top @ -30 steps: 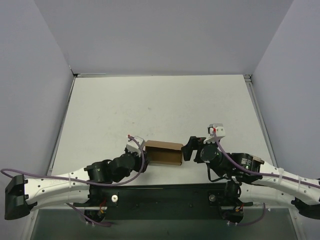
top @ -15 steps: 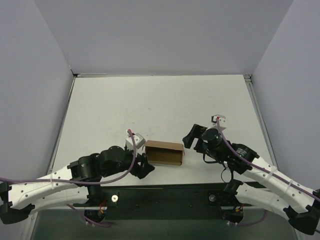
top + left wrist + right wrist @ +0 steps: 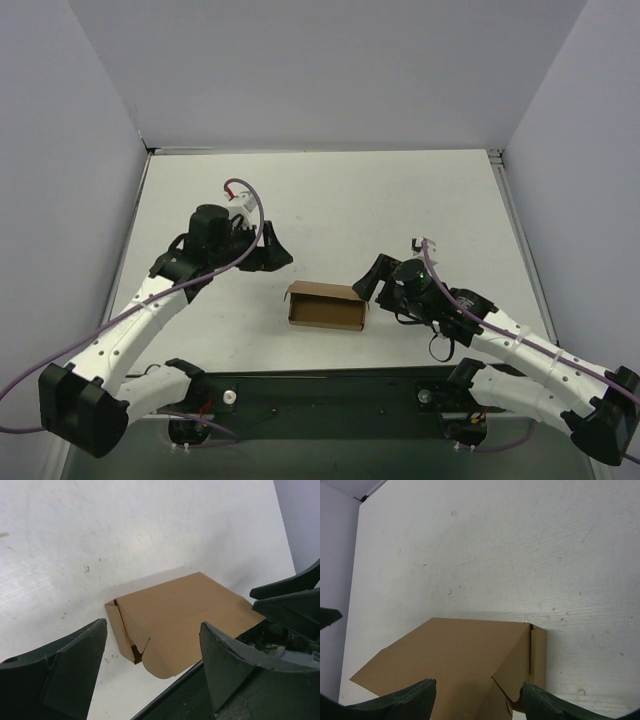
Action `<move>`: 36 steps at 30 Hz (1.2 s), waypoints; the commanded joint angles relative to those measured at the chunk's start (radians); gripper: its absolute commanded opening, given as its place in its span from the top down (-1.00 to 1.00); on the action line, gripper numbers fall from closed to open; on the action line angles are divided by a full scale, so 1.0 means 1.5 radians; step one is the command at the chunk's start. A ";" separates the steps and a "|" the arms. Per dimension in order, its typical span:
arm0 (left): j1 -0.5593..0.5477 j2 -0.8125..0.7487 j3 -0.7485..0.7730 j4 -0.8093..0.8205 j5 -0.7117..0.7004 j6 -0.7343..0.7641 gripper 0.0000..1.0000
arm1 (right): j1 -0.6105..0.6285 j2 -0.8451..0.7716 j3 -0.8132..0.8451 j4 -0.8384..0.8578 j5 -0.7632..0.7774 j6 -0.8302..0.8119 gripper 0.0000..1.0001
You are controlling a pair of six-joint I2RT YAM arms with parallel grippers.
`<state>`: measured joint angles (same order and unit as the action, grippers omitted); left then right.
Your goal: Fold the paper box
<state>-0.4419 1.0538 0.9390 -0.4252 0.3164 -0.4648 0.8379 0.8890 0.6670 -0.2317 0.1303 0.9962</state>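
Top external view: the paper box [image 3: 326, 306] by the table's [image 3: 400, 200] near edge looks light and crushable, so I'd pinch its short ends gently; left pincer [image 3: 279, 255] and right pincer [image 3: 365, 282] both gape empty.

We are seeing the paper box [image 3: 326, 306] lying open on the white surface [image 3: 320, 200], plain brown, folded rectangular, long side crosswise, near the front edge.

A white, faintly scuffed surface [image 3: 330, 200] sits enclosed by plain pale grey-lavender walls [image 3: 330, 70] at back and both sides, with a dark strip [image 3: 330, 395] along its near edge.
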 commanded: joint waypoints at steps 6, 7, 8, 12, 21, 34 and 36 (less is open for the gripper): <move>0.006 0.005 -0.148 0.182 0.137 -0.088 -0.67 | -0.003 0.000 -0.041 0.062 -0.025 0.051 -0.32; 0.006 0.004 -0.159 0.201 0.139 -0.093 -0.66 | -0.002 0.001 -0.043 0.063 -0.025 0.053 -0.30; 0.006 0.003 -0.177 0.215 0.140 -0.104 -0.66 | -0.002 0.001 -0.048 0.066 -0.024 0.054 -0.30; 0.005 0.008 -0.219 0.274 0.152 -0.134 -0.65 | -0.001 -0.001 -0.068 0.072 -0.018 0.067 -0.28; 0.005 0.015 -0.258 0.331 0.156 -0.148 -0.44 | -0.001 0.000 -0.104 0.091 -0.017 0.084 -0.20; -0.014 0.011 -0.314 0.303 0.092 -0.103 -0.26 | 0.003 0.013 -0.146 0.089 -0.005 0.086 -0.04; -0.023 0.010 -0.314 0.286 0.076 -0.093 -0.25 | 0.006 0.019 -0.155 0.090 0.001 0.089 -0.03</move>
<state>-0.4568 1.0813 0.4664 0.0235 0.4931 -0.6613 0.8387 0.8989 0.4572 -0.1036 0.0971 1.1187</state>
